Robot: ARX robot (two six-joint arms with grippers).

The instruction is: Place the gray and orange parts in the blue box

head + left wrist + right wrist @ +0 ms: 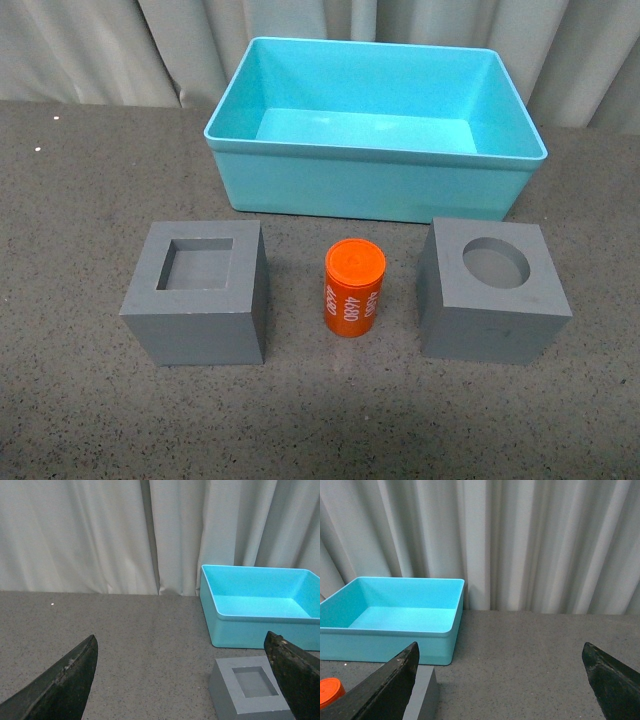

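Observation:
In the front view a gray cube with a square recess (200,295) stands at the left, an orange cylinder with white digits (354,288) in the middle, and a gray cube with a round recess (492,288) at the right. The empty blue box (375,180) stands behind them. Neither gripper shows in the front view. My left gripper (182,680) is open; the square-recess cube (252,690) lies by its one finger, the blue box (260,630) beyond. My right gripper (500,680) is open over bare table; a gray cube edge (425,695), the orange cylinder (329,690) and the box (390,642) lie to one side.
The table is a dark speckled gray surface (320,420). Pale gray curtains (120,50) hang behind the box along the table's far edge.

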